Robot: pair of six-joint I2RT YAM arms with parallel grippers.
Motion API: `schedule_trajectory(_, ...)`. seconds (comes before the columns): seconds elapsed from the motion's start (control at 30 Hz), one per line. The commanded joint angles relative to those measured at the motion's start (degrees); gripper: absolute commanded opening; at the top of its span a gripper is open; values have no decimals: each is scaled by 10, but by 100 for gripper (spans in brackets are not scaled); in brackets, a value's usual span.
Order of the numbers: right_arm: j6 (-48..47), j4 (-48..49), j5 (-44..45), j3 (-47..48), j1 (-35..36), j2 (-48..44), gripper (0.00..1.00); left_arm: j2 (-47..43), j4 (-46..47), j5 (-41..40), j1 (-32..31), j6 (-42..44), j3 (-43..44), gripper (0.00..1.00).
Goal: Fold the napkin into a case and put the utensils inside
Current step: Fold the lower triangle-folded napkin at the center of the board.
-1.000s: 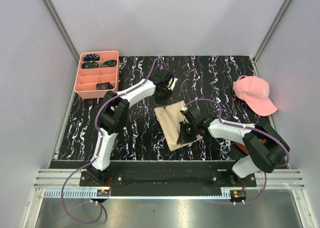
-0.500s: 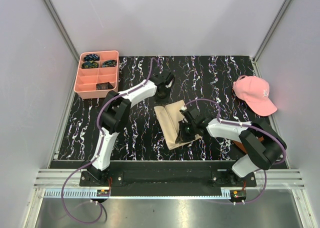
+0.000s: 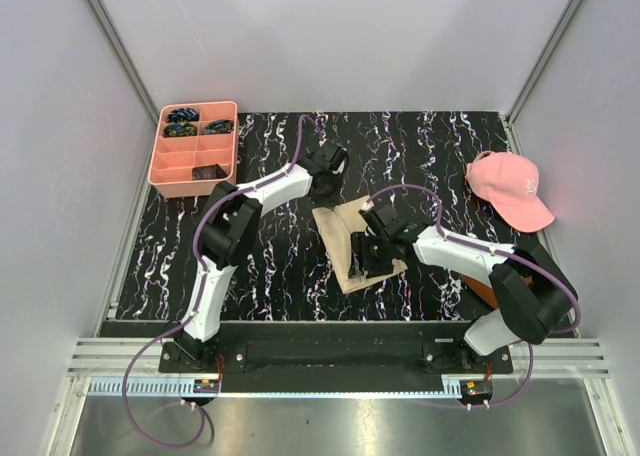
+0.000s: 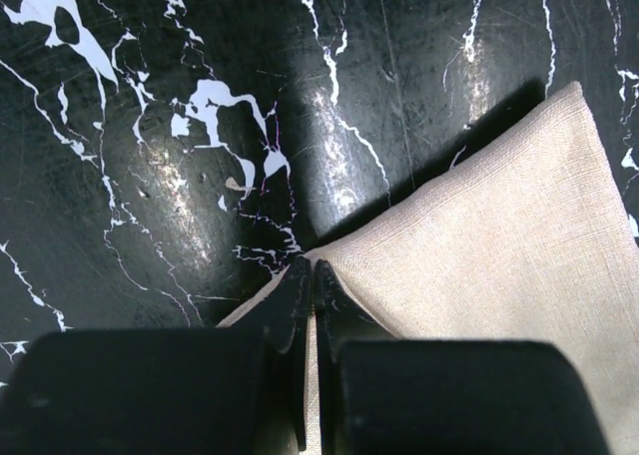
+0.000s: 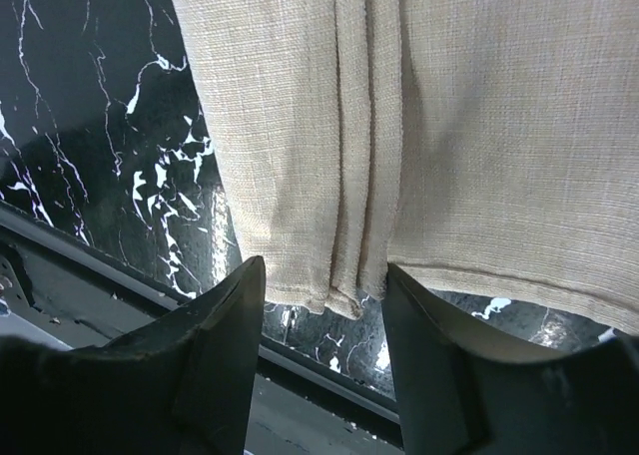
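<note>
Napkin (image 3: pixel 338 238) folded, left end effector (image 4: pixel 308 265) pinching its corner, right end effector (image 5: pixel 324 275) spread

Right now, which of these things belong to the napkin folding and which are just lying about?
Part of the job: napkin; left claw, pinched shut on its corner; right claw, open over its folded edge. No cutlery is in view.

Lying about: pink cap; pink tray; small dark bits in the tray.

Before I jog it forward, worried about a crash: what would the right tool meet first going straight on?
Probably the napkin: its folded edge sits between the right tool's open jaws, black table just beyond. Depth is unclear.
</note>
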Motion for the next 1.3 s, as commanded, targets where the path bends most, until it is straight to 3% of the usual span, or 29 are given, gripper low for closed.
schedule_trajectory(0.0,-28,-51,21,31,-1,-5,59,-26,31,-12,5,14,-12,0)
schedule_trajectory(0.1,-32,-51,14,22,-1,-2,57,-27,30,-10,5,18,-7,0)
schedule_trajectory(0.2,-34,-45,18,14,-1,4,42,-31,30,-2,5,18,-4,0)
schedule_trajectory(0.3,-37,-32,12,11,-1,11,40,-30,30,2,5,18,-3,0)
schedule_trajectory(0.37,-38,-27,19,10,-1,28,30,-32,29,3,4,18,-2,1)
schedule_trajectory(0.43,-34,-23,28,10,-2,42,13,-36,27,-2,3,18,0,16)
schedule_trajectory(0.5,-23,-17,43,6,-1,55,6,-51,22,-23,1,14,2,37)
schedule_trajectory(0.57,-14,-11,48,-4,-1,58,4,-79,13,-45,-2,11,3,44)
schedule_trajectory(0.63,5,-2,43,-17,-2,55,0,-122,8,-78,-5,2,-5,67)
schedule_trajectory(0.7,26,22,25,-30,-2,44,0,-160,9,-109,-11,-8,-31,80)
schedule_trajectory(0.8,46,35,27,-44,-2,34,0,-234,19,-117,-17,-35,-92,79)
schedule_trajectory(0.93,56,39,27,-49,-2,16,0,-301,70,-23,-24,-82,-195,58)
schedule_trajectory(0.97,59,39,28,-50,-2,10,1,-308,81,24,-29,-92,-217,57)
schedule_trajectory(1.03,68,41,28,-52,-3,-6,4,-321,111,42,-56,-115,-270,59)
schedule_trajectory(1.07,71,41,28,-52,-5,-10,18,-325,121,58,-66,-121,-286,61)
schedule_trajectory(1.13,78,41,26,-51,-11,-20,30,-336,156,63,-95,-144,-329,60)
schedule_trajectory(1.27,71,36,16,-51,-23,-34,37,-351,195,51,-124,-170,-384,50)
